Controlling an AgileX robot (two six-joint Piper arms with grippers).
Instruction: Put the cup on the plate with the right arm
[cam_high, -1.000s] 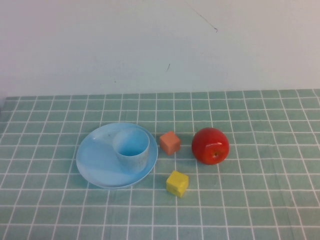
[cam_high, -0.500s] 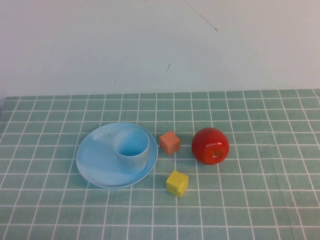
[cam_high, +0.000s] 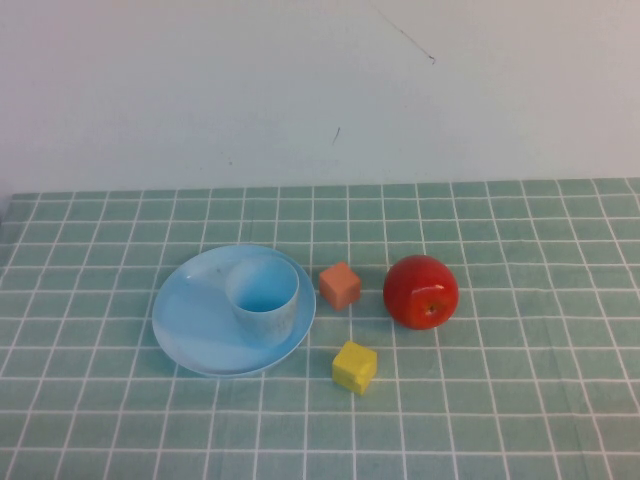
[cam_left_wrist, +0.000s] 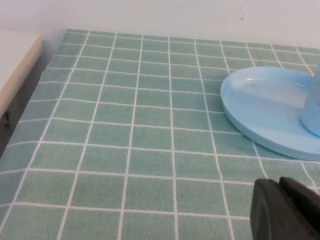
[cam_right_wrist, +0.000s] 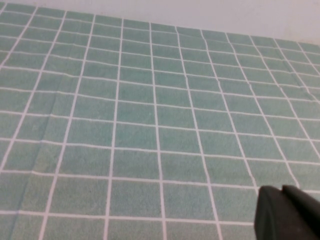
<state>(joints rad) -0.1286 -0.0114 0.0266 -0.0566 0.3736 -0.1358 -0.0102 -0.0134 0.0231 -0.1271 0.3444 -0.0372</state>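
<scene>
The light blue cup (cam_high: 262, 296) stands upright on the right part of the light blue plate (cam_high: 193, 322), left of the table's middle. Neither arm shows in the high view. In the left wrist view the plate (cam_left_wrist: 260, 107) lies ahead with the cup's side (cam_left_wrist: 313, 107) at the picture's edge; my left gripper (cam_left_wrist: 280, 182) is shut and empty, well above the cloth, short of the plate. My right gripper (cam_right_wrist: 281, 190) is shut and empty over bare green checked cloth, with no task object in its view.
An orange cube (cam_high: 340, 286) sits just right of the plate, a red apple (cam_high: 421, 291) right of that, and a yellow cube (cam_high: 354, 367) in front of them. A white wall backs the table. A white ledge (cam_left_wrist: 15, 60) borders the cloth's left side.
</scene>
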